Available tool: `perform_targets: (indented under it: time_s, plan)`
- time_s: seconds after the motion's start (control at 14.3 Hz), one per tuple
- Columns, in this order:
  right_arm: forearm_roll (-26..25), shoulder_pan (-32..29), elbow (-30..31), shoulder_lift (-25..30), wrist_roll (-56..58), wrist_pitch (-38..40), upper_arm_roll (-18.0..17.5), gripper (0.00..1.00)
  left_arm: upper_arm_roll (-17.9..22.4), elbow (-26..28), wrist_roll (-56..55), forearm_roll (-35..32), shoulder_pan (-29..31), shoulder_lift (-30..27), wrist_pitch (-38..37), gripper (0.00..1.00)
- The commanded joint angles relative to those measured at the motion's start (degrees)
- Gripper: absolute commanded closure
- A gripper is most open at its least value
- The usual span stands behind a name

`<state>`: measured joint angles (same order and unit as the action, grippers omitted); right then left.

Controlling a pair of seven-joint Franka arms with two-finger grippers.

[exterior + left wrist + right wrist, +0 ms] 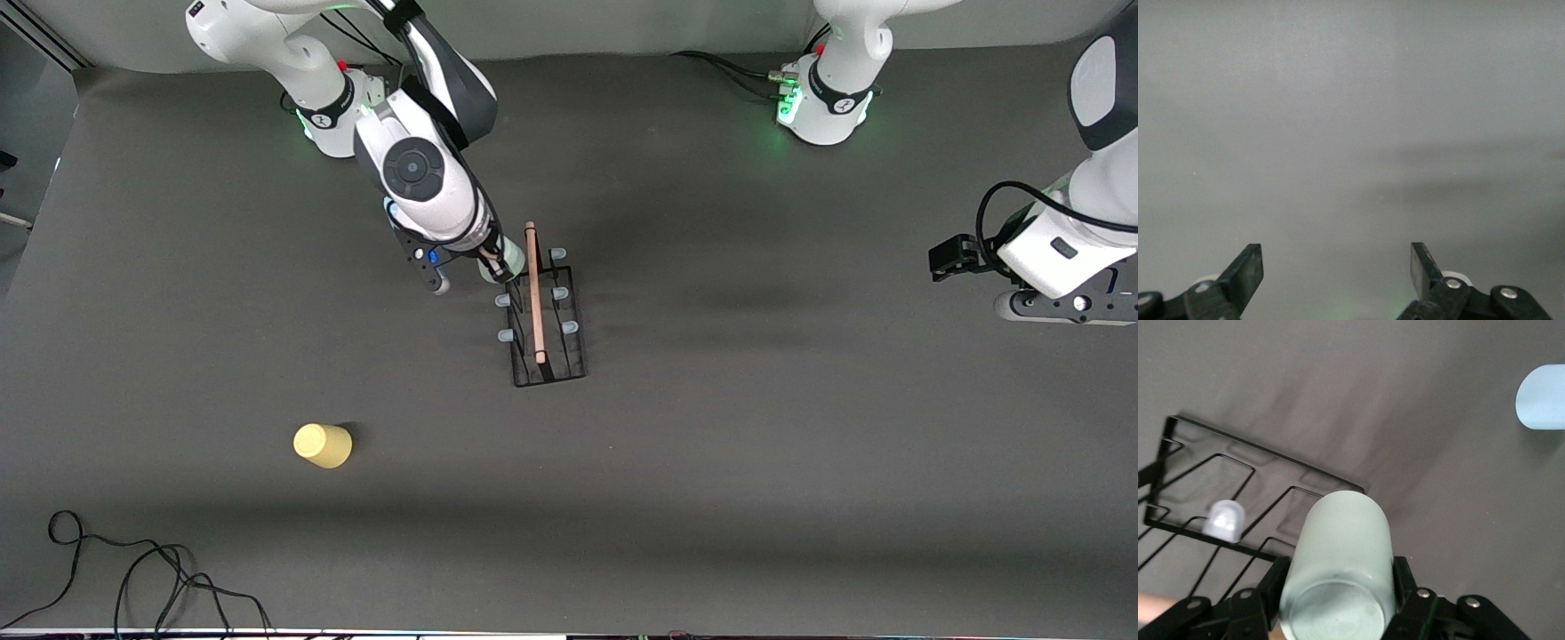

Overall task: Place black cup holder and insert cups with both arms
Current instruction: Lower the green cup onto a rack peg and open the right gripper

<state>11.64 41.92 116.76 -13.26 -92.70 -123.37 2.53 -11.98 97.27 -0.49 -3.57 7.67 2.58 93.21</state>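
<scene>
The black cup holder (544, 351) stands mid-table with its wooden rod handle (535, 293) on top. My right gripper (498, 265) is shut on the pale mint green cup (1341, 540) and holds it over the rack's corner nearest the robots' bases, on the right arm's side. The cup's base faces the wrist camera. The right wrist view also shows the rack's wire base (1265, 451), one pale prong cap (1225, 520) and the light blue cup (1543, 397) on the table. The yellow cup (323, 445) lies nearer the front camera. My left gripper (944, 260) waits open and empty.
Black cables (133, 569) lie at the table's front edge toward the right arm's end. The left wrist view shows only bare grey table (1351, 133) under the left gripper (1336, 257).
</scene>
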Motion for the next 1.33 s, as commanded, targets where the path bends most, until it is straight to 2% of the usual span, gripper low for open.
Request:
perform_targets:
  time_s: [0.0, 0.07, 0.14, 0.35, 0.56, 0.77, 0.91, 1.26]
  plan:
    - [0.66, 0.97, 0.57, -0.36, -1.52, -1.61, 0.46, 1.0, 0.2, 1.78, 1.02, 0.58, 0.15, -1.79, 0.84, 0.01]
    - [0.66, 0.88, 0.23, -0.36, -1.61, -1.35, 0.55, 1.0, 0.2, 1.78, 1.02, 0.58, 0.15, -1.79, 0.84, 0.01]
    - [0.66, 0.71, 0.05, -0.28, -1.7, -1.0, 0.72, 0.01, 0.2, 1.78, 1.02, 0.58, 0.15, -1.79, 0.84, 0.01]
    - [0.58, 0.53, -3.98, 0.16, -1.35, 3.99, 1.16, 0.0, 0.2, 1.69, 1.02, 0.58, 0.24, -1.79, 0.75, 0.01]
    - [0.58, 0.09, -14.77, 0.25, -0.91, 17.77, 3.17, 0.0, 0.2, 1.69, 1.02, 0.58, 0.24, -1.79, 0.84, 0.01]
    - [0.4, 0.0, -25.24, 0.17, 0.49, 27.81, 5.81, 0.0, 0.2, 1.69, 1.02, 0.58, 0.24, -1.79, 0.84, 0.01]
    - [-0.29, 0.0, -28.86, 0.25, 8.27, 30.38, 8.53, 0.0, 0.2, 1.69, 1.02, 0.58, 0.24, -1.79, 0.75, 0.01]
    - [-8.64, 0.0, -30.8, 0.52, 42.26, 30.65, 20.2, 0.0, 0.2, 1.69, 1.02, 0.58, 0.24, -1.79, 0.75, 0.01]
